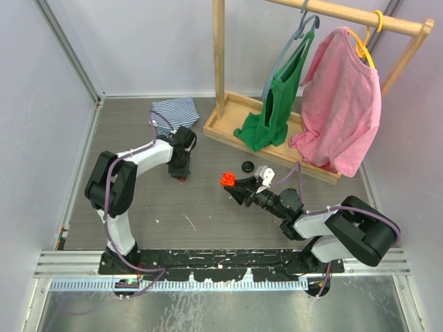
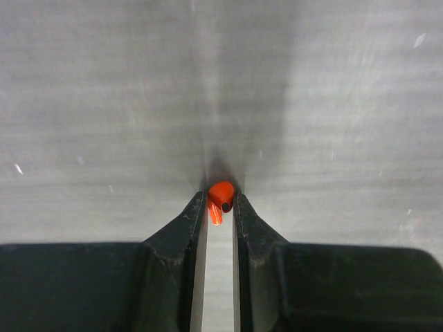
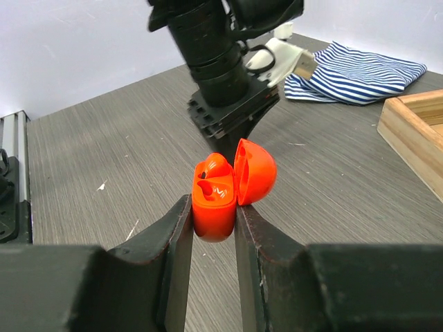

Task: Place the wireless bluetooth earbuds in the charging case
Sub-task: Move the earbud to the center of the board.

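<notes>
Nearest my left lens, the matte black fingers (image 2: 181, 232) of the left gripper (image 2: 220, 209) stand almost closed. They pinch a glossy orange bud (image 2: 221, 193), bean-shaped with a dark port, at their very tips, close over the table (image 2: 104, 104); I cannot tell whether it touches. My right gripper (image 3: 213, 211) clamps a rounded orange case (image 3: 212, 220) by its body, upright, with its domed lid (image 3: 255, 171) hinged open and an orange form in one well. The table is grey wood-grain, lightly scuffed, walled by pale panels (image 1: 41, 104). Seen from above, bud and case are near but apart. Behind lie a striped cloth (image 1: 173, 111) and a wooden rack (image 1: 220, 69) with a green top (image 1: 277, 104) and a pink top (image 1: 342, 104).
</notes>
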